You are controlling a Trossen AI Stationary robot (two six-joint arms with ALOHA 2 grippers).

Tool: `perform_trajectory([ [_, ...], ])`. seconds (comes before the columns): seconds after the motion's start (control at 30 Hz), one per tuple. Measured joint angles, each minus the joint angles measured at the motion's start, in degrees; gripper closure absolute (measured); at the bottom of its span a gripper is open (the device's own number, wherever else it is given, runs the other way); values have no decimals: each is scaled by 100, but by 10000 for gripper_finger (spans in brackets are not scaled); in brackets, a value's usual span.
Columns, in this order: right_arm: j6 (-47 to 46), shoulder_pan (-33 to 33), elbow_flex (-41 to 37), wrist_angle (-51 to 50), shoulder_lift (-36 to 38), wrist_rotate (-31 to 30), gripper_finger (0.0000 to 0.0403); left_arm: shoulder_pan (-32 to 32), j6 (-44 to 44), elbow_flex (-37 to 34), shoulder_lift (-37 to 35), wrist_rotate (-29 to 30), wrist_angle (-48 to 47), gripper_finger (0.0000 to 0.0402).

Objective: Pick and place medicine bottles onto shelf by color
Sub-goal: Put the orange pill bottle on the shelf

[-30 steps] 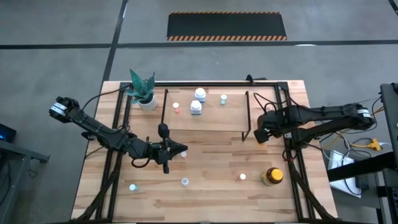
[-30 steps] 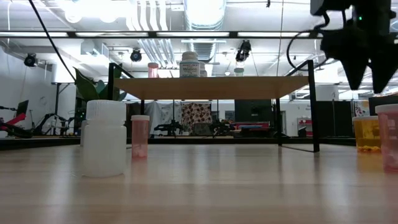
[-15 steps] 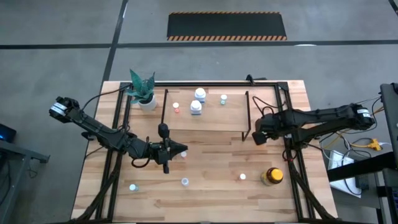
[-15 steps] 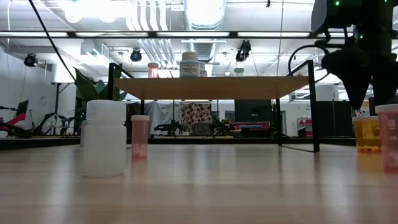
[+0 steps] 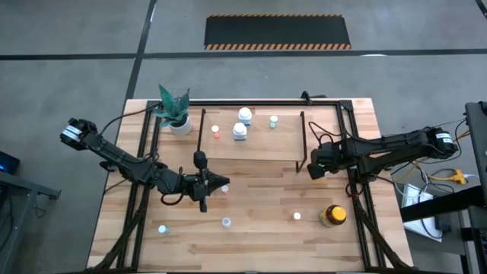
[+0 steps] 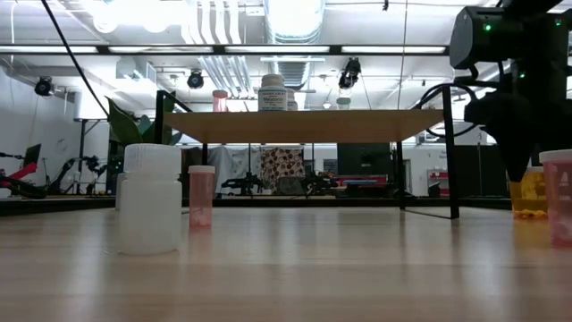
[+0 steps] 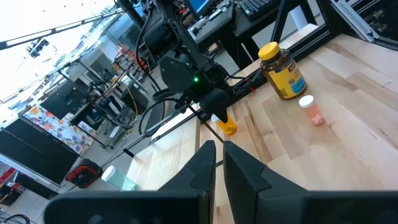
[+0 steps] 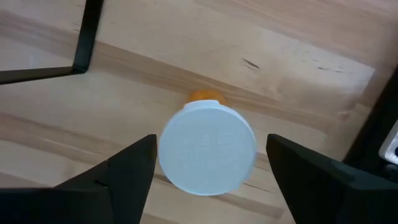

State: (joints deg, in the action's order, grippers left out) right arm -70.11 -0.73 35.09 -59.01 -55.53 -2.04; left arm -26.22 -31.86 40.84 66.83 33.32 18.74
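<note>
A small orange bottle with a white cap (image 8: 207,148) stands upright on the table beside the shelf's right legs. My right gripper (image 5: 316,167) hangs over it, pointing down and open, one finger on each side of the cap and apart from it. The left wrist view shows this bottle (image 7: 227,124) under that gripper. The shelf (image 5: 259,144) carries several small bottles (image 5: 240,131) along its far part. My left gripper (image 5: 222,183) is shut and level over the table's middle with nothing in it.
A large amber bottle with a yellow cap (image 5: 332,215) stands near the right front, and small bottles (image 5: 297,217), (image 5: 226,222), (image 5: 163,228) are strung along the table's near side. A potted plant (image 5: 176,114) is at the far left. Black frame rods (image 5: 351,152) run close by my right gripper.
My right gripper has come straight down toward the orange bottle, still pointing down, so that its fingers now flank the cap. The bottle has stayed where it was.
</note>
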Motion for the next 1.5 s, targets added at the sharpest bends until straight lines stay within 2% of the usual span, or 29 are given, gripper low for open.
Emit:
perform_trajectory([
  [0.27,-57,0,20,-32,3,19,189,-1,0,0,0,0,0,388],
  [0.37,-2,-2,121,-111,3,63,206,0,0,0,0,0,2,388],
  [0.57,101,-2,790,-1032,3,38,193,-1,2,0,0,2,2,388],
  [0.87,420,-4,2585,-2509,-4,-616,198,0,0,0,0,0,13,388],
  [1.23,1166,-17,4516,-2636,-146,-1278,199,-2,-23,0,0,0,26,388],
  [1.5,1945,-24,5596,-2597,-1030,-1306,199,0,-153,7,-2,24,81,388],
])
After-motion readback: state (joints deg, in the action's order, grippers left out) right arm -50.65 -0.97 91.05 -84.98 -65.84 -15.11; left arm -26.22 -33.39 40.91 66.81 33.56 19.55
